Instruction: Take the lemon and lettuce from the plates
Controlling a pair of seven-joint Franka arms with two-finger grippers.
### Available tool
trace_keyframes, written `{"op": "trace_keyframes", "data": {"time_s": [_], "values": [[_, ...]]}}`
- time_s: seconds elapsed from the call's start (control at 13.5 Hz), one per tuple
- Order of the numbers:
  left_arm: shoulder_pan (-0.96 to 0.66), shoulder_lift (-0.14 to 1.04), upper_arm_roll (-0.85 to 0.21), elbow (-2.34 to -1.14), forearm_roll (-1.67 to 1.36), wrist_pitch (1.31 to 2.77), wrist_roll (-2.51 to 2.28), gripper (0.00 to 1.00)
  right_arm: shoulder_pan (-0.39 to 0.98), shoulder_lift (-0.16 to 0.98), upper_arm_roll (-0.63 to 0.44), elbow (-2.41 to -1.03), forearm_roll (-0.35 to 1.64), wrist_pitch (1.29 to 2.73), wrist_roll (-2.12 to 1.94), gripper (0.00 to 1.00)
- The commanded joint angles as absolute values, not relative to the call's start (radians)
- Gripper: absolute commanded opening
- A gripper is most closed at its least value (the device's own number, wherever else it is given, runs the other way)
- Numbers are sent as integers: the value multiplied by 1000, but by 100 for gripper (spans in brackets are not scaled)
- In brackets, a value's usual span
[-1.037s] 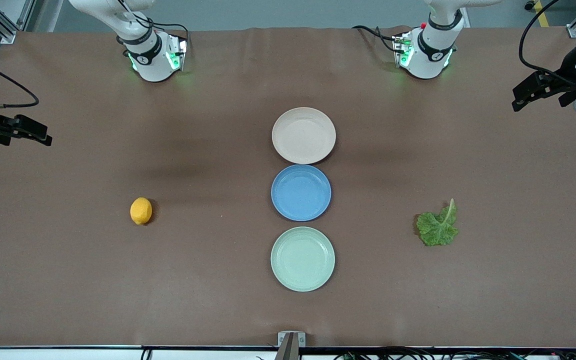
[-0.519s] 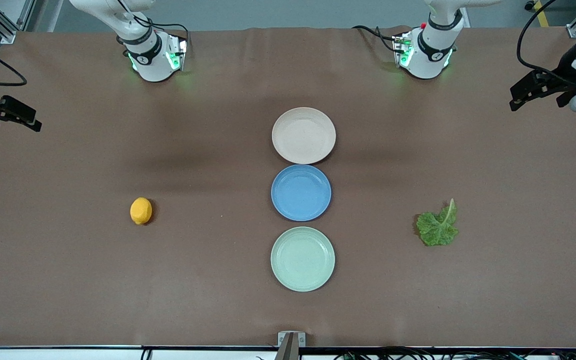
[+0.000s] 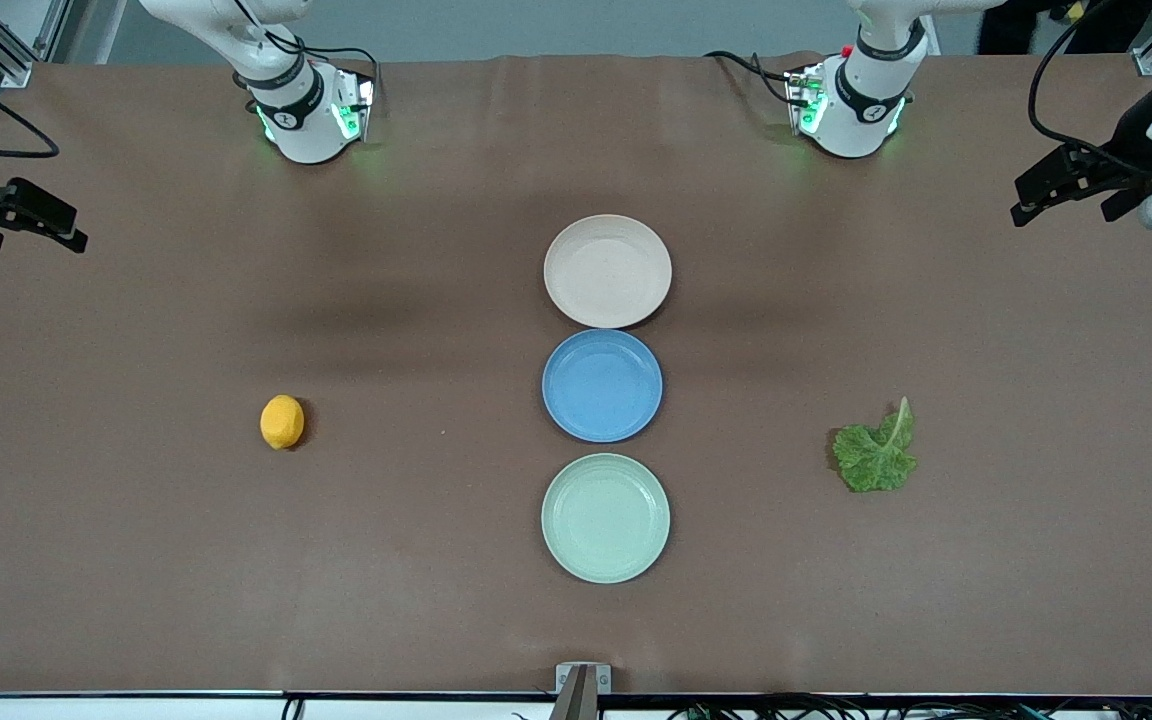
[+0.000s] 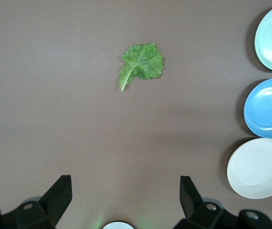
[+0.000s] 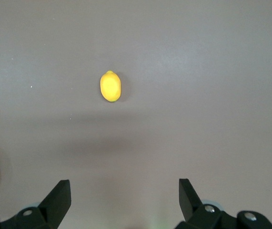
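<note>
The lemon [image 3: 282,421] is seen on bare bench toward the right arm's end, clear of every plate. The lettuce [image 3: 876,456] is seen flat toward the left arm's end. The beige plate [image 3: 607,270], blue plate [image 3: 602,385] and mint plate [image 3: 605,517] are lined mid-bench, mint nearest the front edge. The right gripper [image 3: 21,215] and left gripper [image 3: 1064,186] are held spread and empty over opposite end edges.

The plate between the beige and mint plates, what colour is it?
Blue plate, clearest in the front view.
</note>
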State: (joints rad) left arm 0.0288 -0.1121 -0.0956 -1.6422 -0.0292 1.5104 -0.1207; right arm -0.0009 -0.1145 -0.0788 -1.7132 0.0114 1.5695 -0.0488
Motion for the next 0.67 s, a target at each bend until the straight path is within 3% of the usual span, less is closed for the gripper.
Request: {"op": "trace_keyframes", "data": {"time_s": [0.0, 0.59], "values": [[34, -97, -95, -1603, -48, 1508, -106, 100, -28, -147, -55, -1750, -2, 1591, -58, 100], [34, -94, -94, -1589, -37, 1503, -109, 100, -20, -156, -58, -1798, 11, 1660, -57, 100]]}}
